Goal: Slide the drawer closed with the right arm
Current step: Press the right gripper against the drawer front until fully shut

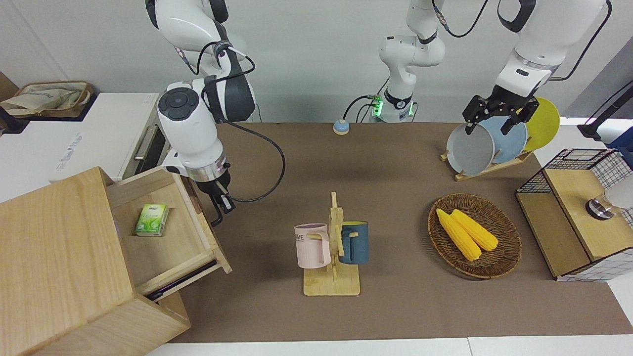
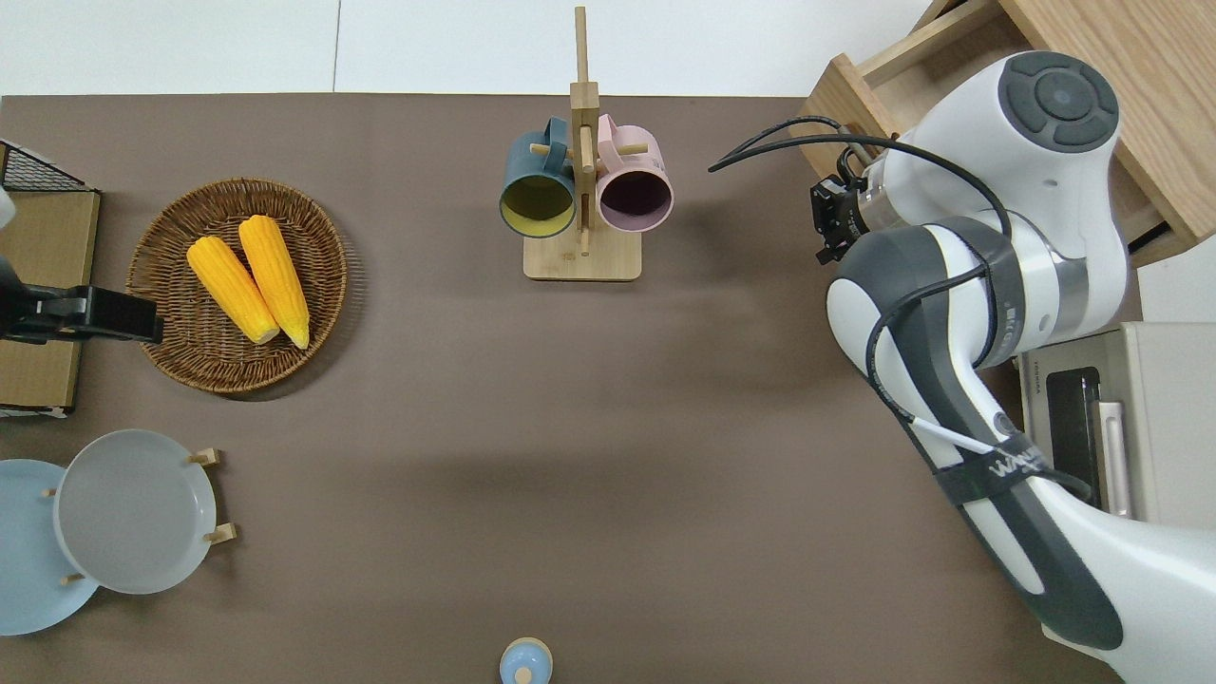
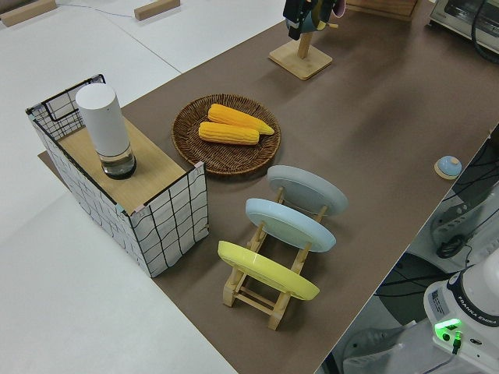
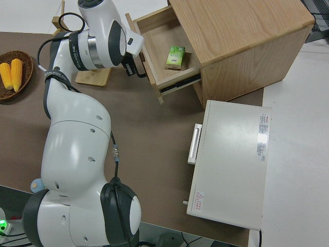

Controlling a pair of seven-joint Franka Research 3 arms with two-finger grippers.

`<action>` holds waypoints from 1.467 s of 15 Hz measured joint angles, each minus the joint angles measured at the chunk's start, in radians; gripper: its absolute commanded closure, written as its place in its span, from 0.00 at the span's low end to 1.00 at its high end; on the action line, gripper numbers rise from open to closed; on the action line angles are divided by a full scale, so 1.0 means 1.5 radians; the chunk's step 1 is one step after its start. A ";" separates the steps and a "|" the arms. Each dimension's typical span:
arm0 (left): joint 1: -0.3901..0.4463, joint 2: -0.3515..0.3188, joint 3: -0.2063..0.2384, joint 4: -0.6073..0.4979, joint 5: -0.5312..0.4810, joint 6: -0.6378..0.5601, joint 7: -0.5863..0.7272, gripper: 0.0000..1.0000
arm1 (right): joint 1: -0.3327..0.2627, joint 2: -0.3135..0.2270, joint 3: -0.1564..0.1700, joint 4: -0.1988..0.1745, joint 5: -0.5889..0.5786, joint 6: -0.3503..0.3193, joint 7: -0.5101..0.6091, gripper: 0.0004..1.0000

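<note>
Front view: the right gripper (image 1: 221, 203) hangs at the front panel of the drawer (image 1: 163, 232), by its black bar handle (image 1: 216, 213), and its fingers show below the wrist, closed or nearly closed, but I cannot tell whether they hold the bar. The overhead view hides them, under the arm's big white joint. The drawer stands pulled out of the wood cabinet (image 1: 64, 267) at the right arm's end of the table. One small green box (image 1: 152, 220) lies in it.

The left arm is parked; its gripper (image 1: 499, 116) is spread wide and holds nothing.

The white oven (image 4: 229, 164) beside the cabinet is partly covered by the arm in the overhead view.

Counted: two mugs, one pink (image 1: 312, 245) and one blue (image 1: 354, 242), hang on one wooden stand (image 1: 332, 282). Two corn cobs (image 1: 467, 234) lie in one wicker basket (image 1: 504, 247). Three plates (image 3: 287, 224) stand in a rack.
</note>
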 measured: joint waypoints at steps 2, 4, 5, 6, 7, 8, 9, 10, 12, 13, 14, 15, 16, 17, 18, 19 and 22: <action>0.000 0.000 0.000 0.000 0.000 0.000 0.000 0.00 | -0.014 0.001 0.000 0.002 0.000 0.000 -0.028 1.00; 0.000 0.000 0.000 0.000 0.000 0.000 0.000 0.00 | -0.031 0.004 0.000 0.003 0.000 0.000 -0.054 1.00; 0.000 0.000 0.000 0.000 0.000 0.000 0.000 0.00 | -0.037 0.005 -0.001 0.004 0.000 0.000 -0.062 1.00; 0.000 0.000 0.000 0.000 0.000 0.000 0.000 0.00 | -0.043 0.007 -0.001 0.005 0.000 0.000 -0.066 1.00; 0.000 0.000 0.000 0.000 0.000 0.000 0.000 0.00 | -0.048 0.007 0.000 0.005 0.000 0.000 -0.069 1.00; 0.000 0.000 0.000 0.000 0.000 0.000 0.000 0.00 | -0.053 0.008 -0.001 0.005 0.000 0.000 -0.074 1.00; 0.000 0.000 0.000 0.000 0.000 0.000 0.000 0.00 | -0.057 0.008 -0.001 0.007 0.000 0.000 -0.078 1.00; 0.000 0.000 0.000 0.000 0.000 0.000 0.000 0.00 | -0.061 0.008 -0.001 0.008 0.000 0.000 -0.083 1.00; 0.000 0.000 0.000 0.000 0.000 0.000 0.000 0.00 | -0.069 0.008 0.000 0.011 0.000 0.000 -0.090 1.00; 0.000 0.000 0.000 0.000 0.000 0.000 0.000 0.00 | -0.073 0.008 0.000 0.012 0.000 0.000 -0.091 1.00; 0.000 0.000 0.000 0.000 0.000 0.000 0.000 0.00 | -0.077 0.008 0.000 0.014 0.000 0.000 -0.091 1.00; 0.000 0.000 0.000 0.000 0.000 0.000 0.000 0.00 | -0.083 0.008 0.001 0.016 0.000 0.000 -0.092 1.00; 0.000 0.000 0.000 0.000 0.000 0.000 0.000 0.00 | -0.089 0.008 0.001 0.017 0.000 0.000 -0.093 1.00; 0.000 0.000 0.000 0.000 0.000 0.000 0.000 0.00 | -0.094 0.009 0.001 0.019 0.000 0.000 -0.093 1.00; 0.000 0.000 0.000 0.000 0.000 0.000 0.000 0.00 | -0.098 0.010 0.002 0.020 0.000 0.002 -0.094 1.00; 0.000 0.000 0.000 0.000 0.000 0.000 0.000 0.00 | -0.103 0.011 0.002 0.022 0.000 0.005 -0.094 1.00; 0.000 0.000 0.000 0.000 0.000 0.000 0.000 0.00 | -0.116 0.015 0.002 0.025 0.000 0.025 -0.108 1.00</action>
